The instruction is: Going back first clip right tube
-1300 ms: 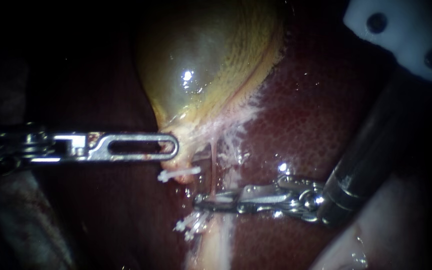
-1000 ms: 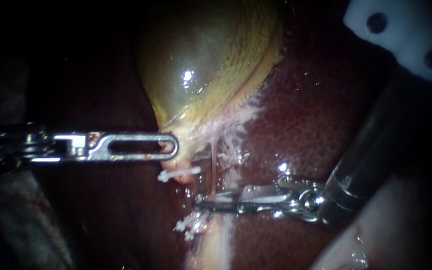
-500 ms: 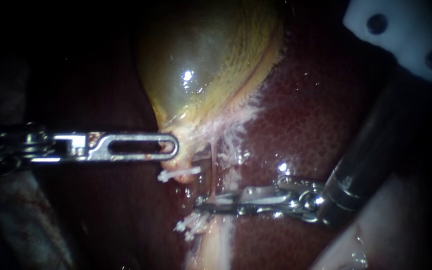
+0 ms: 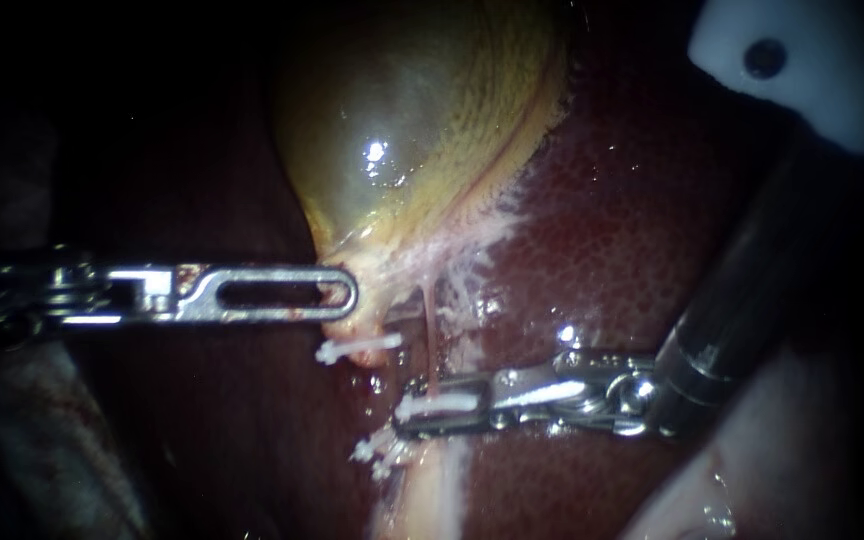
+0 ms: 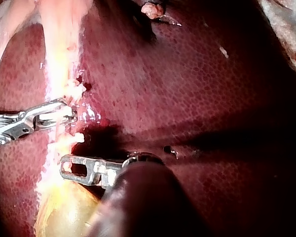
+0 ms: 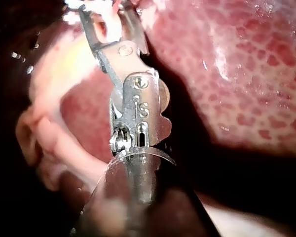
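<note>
The left instrument is positioned level, with its slotted jaws closed on the narrow lower end of the gallbladder. The right instrument is positioned across the liver, and its jaws are seen a narrow gap apart. Between them a white clip is seated across the right tube, the thin pink strand descending from the gallbladder's lower end. Another clip is located just below the left instrument's tip, apart from the right instrument.
</note>
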Robot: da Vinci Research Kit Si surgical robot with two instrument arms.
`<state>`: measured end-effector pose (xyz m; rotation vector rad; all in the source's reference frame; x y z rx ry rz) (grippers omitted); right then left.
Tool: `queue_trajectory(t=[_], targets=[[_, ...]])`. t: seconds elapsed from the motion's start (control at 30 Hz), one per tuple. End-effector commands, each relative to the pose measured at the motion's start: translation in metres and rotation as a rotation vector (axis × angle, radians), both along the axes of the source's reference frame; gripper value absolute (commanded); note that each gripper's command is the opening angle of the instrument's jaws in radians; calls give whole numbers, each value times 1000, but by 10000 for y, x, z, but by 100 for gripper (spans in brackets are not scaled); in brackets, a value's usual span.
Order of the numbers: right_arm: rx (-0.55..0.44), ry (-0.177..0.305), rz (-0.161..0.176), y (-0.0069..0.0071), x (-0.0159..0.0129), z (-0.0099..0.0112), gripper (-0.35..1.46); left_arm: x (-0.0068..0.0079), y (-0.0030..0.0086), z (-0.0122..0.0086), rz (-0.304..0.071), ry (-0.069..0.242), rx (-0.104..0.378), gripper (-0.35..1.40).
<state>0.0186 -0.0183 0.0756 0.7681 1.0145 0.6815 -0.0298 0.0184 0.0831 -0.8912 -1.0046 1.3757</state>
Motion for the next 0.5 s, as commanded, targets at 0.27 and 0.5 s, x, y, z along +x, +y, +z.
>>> queue_trajectory(t=[0.27, 0.5], targets=[[-97, 19, -31, 14, -9, -12, 42, 0, 0, 0, 0, 1, 0, -35], [-161, 24, -27, 27, -28, -29, 44, 0, 0, 0, 0, 1, 0, -35]])
